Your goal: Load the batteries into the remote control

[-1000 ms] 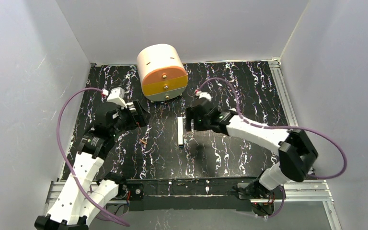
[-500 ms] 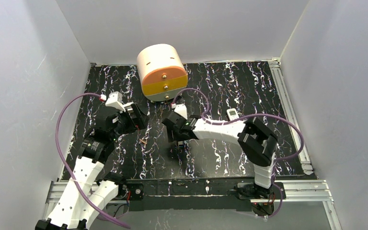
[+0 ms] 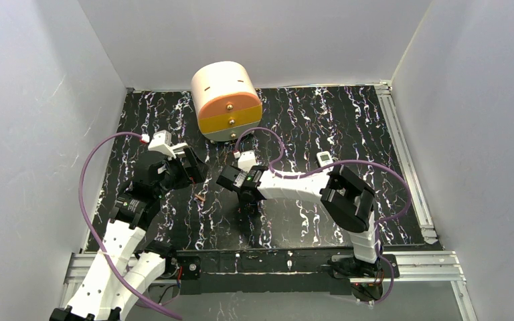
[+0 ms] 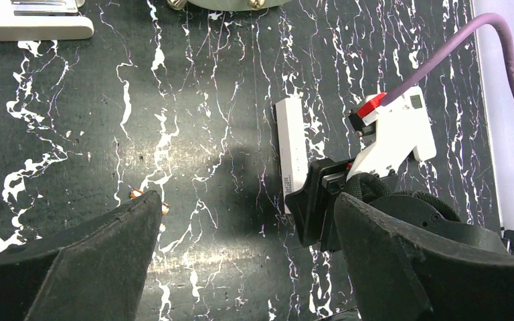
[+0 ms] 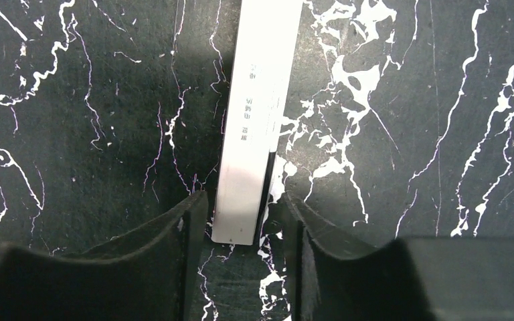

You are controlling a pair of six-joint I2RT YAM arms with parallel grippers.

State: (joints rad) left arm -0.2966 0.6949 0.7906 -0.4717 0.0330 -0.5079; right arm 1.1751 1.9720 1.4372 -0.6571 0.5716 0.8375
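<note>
Overhead, the right tool [image 3: 244, 195] mostly hides the narrow white bar [image 5: 254, 134].

You're looking at a black mat [image 3: 308, 221] veined with white (marble-like), boxed in by plain pale grey walls [image 3: 254, 33] at 9, 12 and 3 o'clock, with an aluminium rail [image 3: 421, 267] at 6.

The right claw [image 3: 244, 197] hangs low over the mat [image 3: 348, 114], remote control [image 3: 324, 158] well apart.
</note>
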